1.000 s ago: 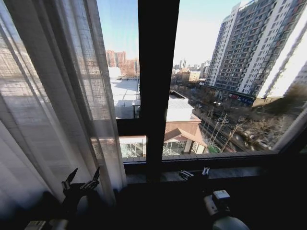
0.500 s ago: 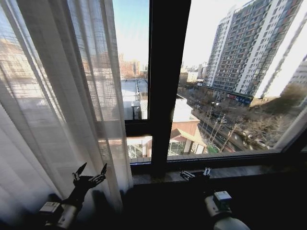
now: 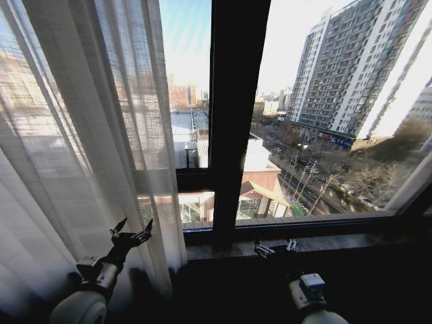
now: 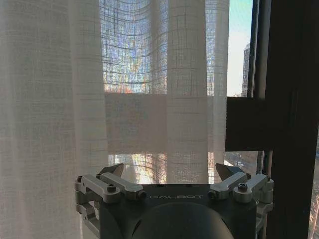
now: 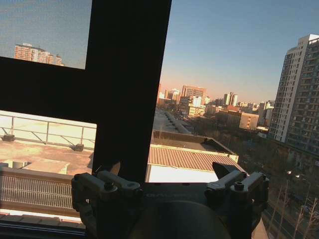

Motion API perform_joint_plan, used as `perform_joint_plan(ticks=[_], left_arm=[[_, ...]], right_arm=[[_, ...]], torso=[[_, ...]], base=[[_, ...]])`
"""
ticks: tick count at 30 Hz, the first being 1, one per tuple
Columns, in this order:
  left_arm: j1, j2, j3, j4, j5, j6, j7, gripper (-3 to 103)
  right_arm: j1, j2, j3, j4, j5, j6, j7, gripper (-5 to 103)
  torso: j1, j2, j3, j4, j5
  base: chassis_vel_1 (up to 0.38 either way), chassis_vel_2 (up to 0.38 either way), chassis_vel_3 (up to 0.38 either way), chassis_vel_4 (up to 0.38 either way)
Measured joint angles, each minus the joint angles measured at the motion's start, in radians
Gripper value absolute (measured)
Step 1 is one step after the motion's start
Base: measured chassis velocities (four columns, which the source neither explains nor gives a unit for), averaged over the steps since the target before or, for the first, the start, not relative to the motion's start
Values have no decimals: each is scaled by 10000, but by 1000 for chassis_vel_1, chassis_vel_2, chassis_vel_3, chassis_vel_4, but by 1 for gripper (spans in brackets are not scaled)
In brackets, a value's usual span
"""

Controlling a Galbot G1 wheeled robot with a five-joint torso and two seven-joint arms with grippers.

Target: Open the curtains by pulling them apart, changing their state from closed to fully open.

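- The curtain (image 3: 81,135) hangs bunched at the left of the window; its free edge falls just beside the dark window post (image 3: 236,121).
- The left claw (image 3: 132,231) is spread, just before the curtain's lower folds.
- The right claw (image 3: 275,247), spread, sits low by the windowsill (image 3: 337,241), with bare glass ahead.
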Motion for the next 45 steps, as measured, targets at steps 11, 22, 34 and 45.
perform_joint_plan(ticks=[11,22,34,45], left_arm=[[-1327,1066,1072,1049,-320,89,-82,100],[-2504,1277,2156,1791,-391,-69,-362,78],[-2486,1223,2122,1677,-402,-69,-631,34],[-2083,1252,1791,1350,-411,-55,-686,1]], right_arm=[[-128,292,56,-102,-216,166,44,100],[-124,458,223,-173,-221,212,138,100],[-82,514,118,-92,-187,64,174,100],[-3,510,80,-50,-177,1,176,100]], torso=[[1,0,0,1,0],[1,0,0,0,0],[1,-1,-1,1,0],[1,-1,0,1,-1]], base=[[0,0,0,0],[0,0,0,0],[0,0,0,0],[0,0,0,0]])
